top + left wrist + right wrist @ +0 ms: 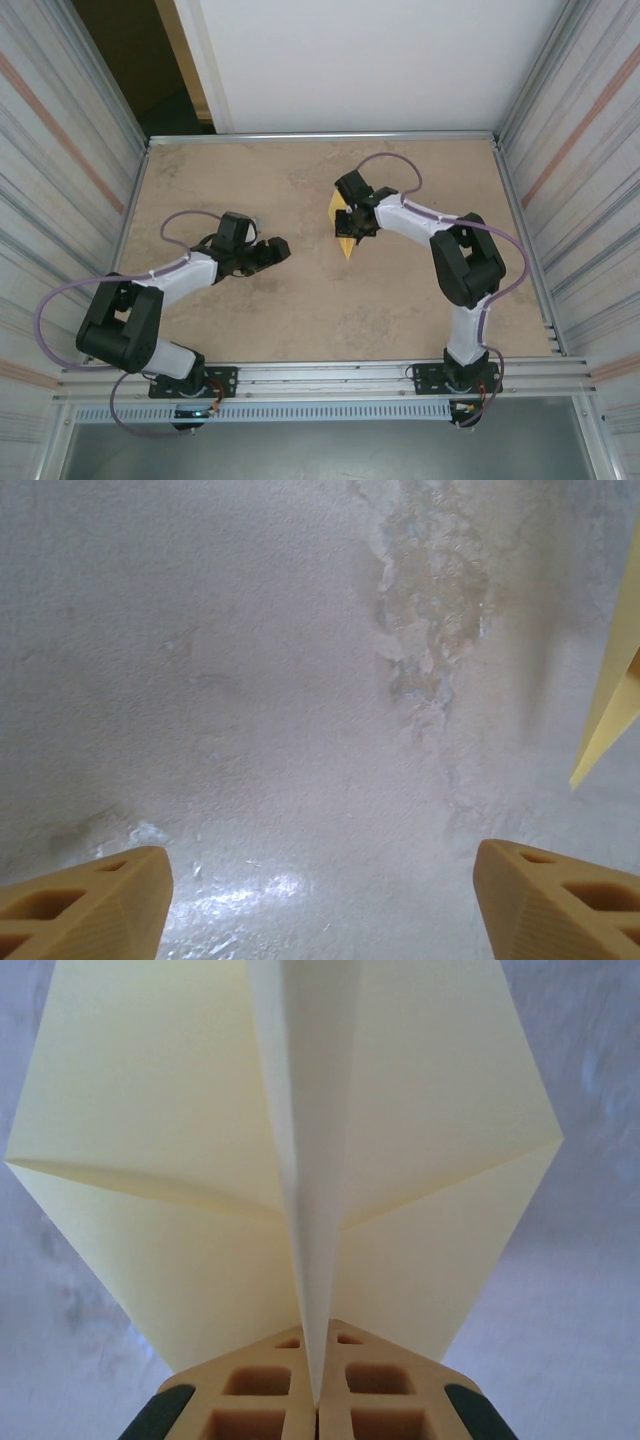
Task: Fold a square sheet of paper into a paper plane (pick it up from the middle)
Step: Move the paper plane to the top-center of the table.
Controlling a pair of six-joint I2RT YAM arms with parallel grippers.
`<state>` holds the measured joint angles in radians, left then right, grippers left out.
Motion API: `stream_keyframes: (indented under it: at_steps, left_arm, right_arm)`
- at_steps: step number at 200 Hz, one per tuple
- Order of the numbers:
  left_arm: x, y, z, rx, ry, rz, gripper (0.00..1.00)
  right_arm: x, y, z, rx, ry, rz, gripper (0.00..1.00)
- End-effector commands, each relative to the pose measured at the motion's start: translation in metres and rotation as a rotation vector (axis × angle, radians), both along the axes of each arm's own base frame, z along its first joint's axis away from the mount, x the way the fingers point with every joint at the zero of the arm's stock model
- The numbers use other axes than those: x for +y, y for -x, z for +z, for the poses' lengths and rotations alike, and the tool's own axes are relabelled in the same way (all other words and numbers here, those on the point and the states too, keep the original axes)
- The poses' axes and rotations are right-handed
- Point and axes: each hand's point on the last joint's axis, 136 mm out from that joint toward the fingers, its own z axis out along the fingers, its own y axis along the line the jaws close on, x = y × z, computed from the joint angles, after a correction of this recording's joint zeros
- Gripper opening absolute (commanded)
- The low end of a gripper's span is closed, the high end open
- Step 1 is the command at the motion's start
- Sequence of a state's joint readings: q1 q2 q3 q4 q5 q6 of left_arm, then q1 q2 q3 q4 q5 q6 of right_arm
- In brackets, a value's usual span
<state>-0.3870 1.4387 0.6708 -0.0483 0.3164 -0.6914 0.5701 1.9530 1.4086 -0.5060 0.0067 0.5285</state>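
Right of the desk's (300, 310) middle, your right end effector (358, 222) is clamped on the plane (346, 243), whose pale-yellow point aims toward the near rail (330, 375). Your left end effector (270, 250) sits near it on the left, jaws spread and holding nothing, with a strip of bare desk between its fingertips and the paper. You have bare surface on every side of the pair: up to the back rail (320, 137), out to both side rails, and down to the arm bases. From above, the right end effector covers much of the plane, so you get just a narrow yellow sliver, and you cannot tell whether it touches the desk. The right wrist view gives you the fold itself: the fingers (255, 1400) are shut on the centre crease at the bottom, and the plane spreads upward in two wings, each with a slanted crease running to an outer corner. The left wrist view gives you two tan fingertips (85, 905) far apart at the lower corners, mottled desk between them, and the plane's tip at the right edge with a soft shadow beside it. Your desk is tan and marbled, framed in aluminium, with corrugated walls (60, 150) left and right, a white panel (380, 60) behind and a dark gap (140, 50) at the back left.
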Motion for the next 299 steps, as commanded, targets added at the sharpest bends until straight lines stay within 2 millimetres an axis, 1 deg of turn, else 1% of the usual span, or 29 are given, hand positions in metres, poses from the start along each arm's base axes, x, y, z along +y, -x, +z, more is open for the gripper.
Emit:
stream_keyframes:
  at_steps: [1, 16, 34, 49, 65, 90, 114, 164, 239, 249, 264, 299]
  left_arm:
    - [0.009, 0.004, -0.002, -0.001, -0.038, 0.012, 0.82]
    - [0.009, 0.004, -0.003, 0.0, -0.038, 0.012, 0.84]
    - [0.009, 0.005, -0.004, 0.006, -0.037, 0.012, 0.86]
    - [0.008, 0.006, -0.005, 0.009, -0.032, 0.011, 0.88]
    - [0.008, 0.007, -0.005, 0.009, -0.031, 0.01, 0.9]
    - [0.008, 0.006, -0.006, 0.008, -0.032, 0.008, 0.93]
    - [0.008, 0.006, -0.008, 0.015, -0.031, 0.01, 0.96]
    - [0.008, 0.007, -0.011, 0.021, -0.033, 0.007, 0.96]
    - [0.008, 0.007, -0.011, 0.023, -0.032, 0.007, 0.97]
    - [0.007, 0.007, -0.011, 0.023, -0.033, 0.006, 0.97]
    - [0.007, 0.006, -0.009, 0.021, -0.033, 0.004, 0.97]
    - [0.006, 0.001, 0.004, -0.008, -0.031, 0.001, 0.97]
  right_arm:
    - [-0.011, -0.011, -0.02, 0.04, 0.059, 0.045, 0.09]
    - [-0.013, -0.023, -0.025, 0.044, 0.053, 0.038, 0.09]
    - [-0.016, -0.033, -0.032, 0.05, 0.057, 0.031, 0.11]
    - [-0.022, -0.037, -0.039, 0.059, 0.085, 0.022, 0.14]
    - [-0.026, -0.039, -0.044, 0.062, 0.11, 0.026, 0.19]
    - [-0.031, -0.036, -0.053, 0.081, 0.141, 0.031, 0.24]
    - [-0.034, -0.034, -0.064, 0.098, 0.167, 0.029, 0.25]
    - [-0.042, -0.027, -0.088, 0.118, 0.269, 0.034, 0.25]
    - [-0.04, -0.026, -0.096, 0.119, 0.281, 0.014, 0.29]
    - [-0.039, -0.026, -0.094, 0.12, 0.273, 0.007, 0.28]
    - [-0.037, -0.029, -0.084, 0.098, 0.257, -0.009, 0.27]
    - [-0.03, -0.044, -0.039, 0.015, 0.184, -0.055, 0.26]
